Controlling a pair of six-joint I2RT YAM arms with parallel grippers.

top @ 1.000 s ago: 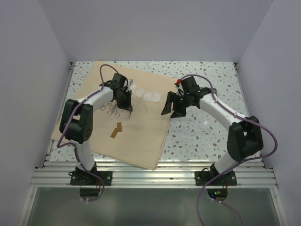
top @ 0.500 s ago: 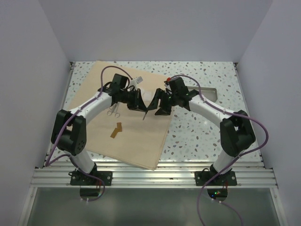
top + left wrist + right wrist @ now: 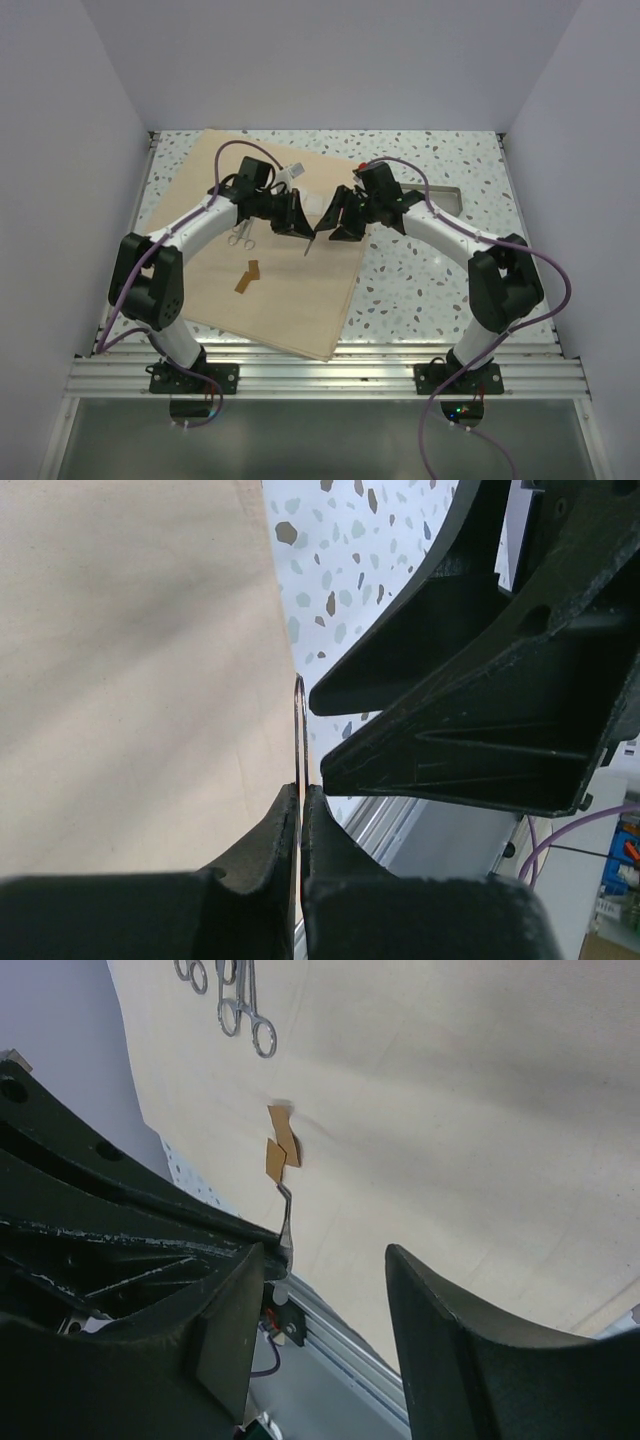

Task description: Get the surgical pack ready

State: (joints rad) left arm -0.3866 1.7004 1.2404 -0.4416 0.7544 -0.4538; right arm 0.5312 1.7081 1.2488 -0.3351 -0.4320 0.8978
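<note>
Big tan-beige fabric sheet (image 3: 280,300) lies flat on the speckled surface (image 3: 420,280). Steel ring-handled forceps (image 3: 238,233) sit mid-sheet. Over the sheet's right edge, the left gripper (image 3: 300,810) is pinched tight on a thin steel instrument (image 3: 299,720), with the right gripper (image 3: 325,1260) gaping wide just beside it.

Rear overhead view, two close wrist views, fabric sheet (image 3: 300,300) in all

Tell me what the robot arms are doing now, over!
Left gripper shut on thin steel tool, over the cloth. Right gripper open, close beside it. Ring-handled tools lie on cloth. Nothing blocking.
</note>
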